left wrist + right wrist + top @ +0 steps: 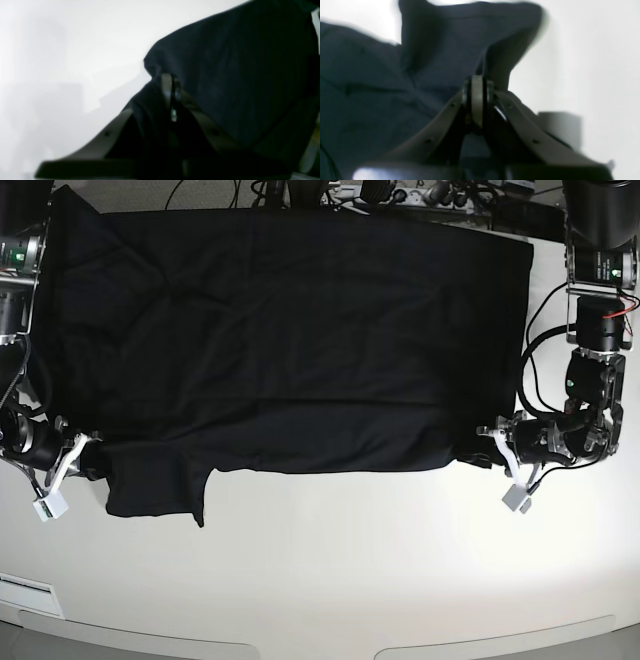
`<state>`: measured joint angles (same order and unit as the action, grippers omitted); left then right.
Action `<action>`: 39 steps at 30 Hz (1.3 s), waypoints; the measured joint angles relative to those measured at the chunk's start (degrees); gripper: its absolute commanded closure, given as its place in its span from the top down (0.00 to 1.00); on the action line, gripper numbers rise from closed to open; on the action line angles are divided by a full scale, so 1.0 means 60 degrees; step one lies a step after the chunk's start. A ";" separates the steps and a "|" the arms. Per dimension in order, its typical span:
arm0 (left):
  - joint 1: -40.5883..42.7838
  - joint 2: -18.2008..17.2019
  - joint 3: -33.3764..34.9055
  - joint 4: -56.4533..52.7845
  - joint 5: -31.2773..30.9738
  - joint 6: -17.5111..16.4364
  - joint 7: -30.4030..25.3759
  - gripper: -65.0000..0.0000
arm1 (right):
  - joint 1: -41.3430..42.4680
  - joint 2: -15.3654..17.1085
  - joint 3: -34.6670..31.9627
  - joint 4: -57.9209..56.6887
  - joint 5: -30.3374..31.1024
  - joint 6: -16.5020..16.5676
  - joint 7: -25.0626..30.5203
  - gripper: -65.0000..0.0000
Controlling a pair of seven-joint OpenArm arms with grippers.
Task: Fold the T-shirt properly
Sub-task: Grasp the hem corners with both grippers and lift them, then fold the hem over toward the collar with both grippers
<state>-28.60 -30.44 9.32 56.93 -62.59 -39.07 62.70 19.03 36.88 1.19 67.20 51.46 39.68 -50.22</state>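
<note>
Black cloth of the T-shirt (290, 330) is stretched above the white table (330, 570) with its near edge held up, reaching from one side to the other, with one sleeve hanging out at its near edge; left gripper (482, 452), on the right side in the base view, is clamped on the shirt's near corner; right gripper (88, 455), on the opposite side, is closed on the cloth beside that sleeve; wrist views show each pair of jaws pinched together with dark fabric between them.

A white surface (330, 560) carries the black T-shirt (290, 330), stretched across its far half with the shirt's near edge held up, one sleeve hanging out toward the bare near edge.
</note>
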 measured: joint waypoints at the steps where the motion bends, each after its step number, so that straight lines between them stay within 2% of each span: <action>1: 0.0000 -0.0015 0.0000 0.0095 0.0000 -0.0047 0.0171 0.00 | -0.0284 0.0182 0.0007 0.0474 0.0000 -0.0004 0.0095 0.00; 6: 0.0084 -0.0466 0.0007 0.0397 0.0036 -0.0069 0.0324 0.00 | -0.1614 0.0903 0.0004 0.2350 -0.0004 0.0004 0.0481 0.00; 10: 0.0069 -0.0929 0.0007 0.1002 -0.0102 -0.0069 0.0313 0.00 | -0.2098 0.1348 0.0004 0.3231 0.0029 0.0062 0.0503 0.00; 15: 0.0076 -0.1275 0.0007 0.1909 -0.0510 0.0033 0.0951 0.00 | -0.2116 0.1526 0.0004 0.3337 0.0066 0.0051 0.0430 0.00; 20: 0.0419 -0.1636 0.0018 0.2750 -0.0878 0.0036 0.1158 0.00 | -0.2120 0.1617 0.0007 0.3337 0.0182 0.0040 -0.0433 0.00; 25: 0.1665 -0.1963 0.0058 0.3683 -0.1217 -0.0073 0.1257 0.00 | -0.2109 0.1902 0.0033 0.3377 0.2208 0.0033 -0.1657 0.00; 29: 0.2211 -0.2535 0.0069 0.4084 -0.1384 -0.0073 0.1213 0.00 | -0.2120 0.2084 0.0033 0.3370 0.2328 0.0036 -0.2357 0.00; 32: 0.2368 -0.2976 0.0069 0.4124 -0.2040 -0.0073 0.1202 0.00 | -0.2142 0.2131 0.0033 0.3373 0.2943 0.0036 -0.2728 0.00; 36: 0.2404 -0.3475 0.0069 0.4131 -0.3089 -0.0069 0.1311 0.00 | -0.2171 0.2262 0.0033 0.3373 0.4237 0.0036 -0.4215 0.00; 39: 0.2386 -0.3548 0.0055 0.4149 -0.3679 -0.0069 0.2299 0.00 | -0.2218 0.2320 0.0051 0.3373 0.4601 0.0040 -0.4601 0.00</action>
<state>-14.28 -51.72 9.65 81.82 -84.66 -39.48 76.49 5.72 50.81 1.50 87.44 79.07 39.92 -77.82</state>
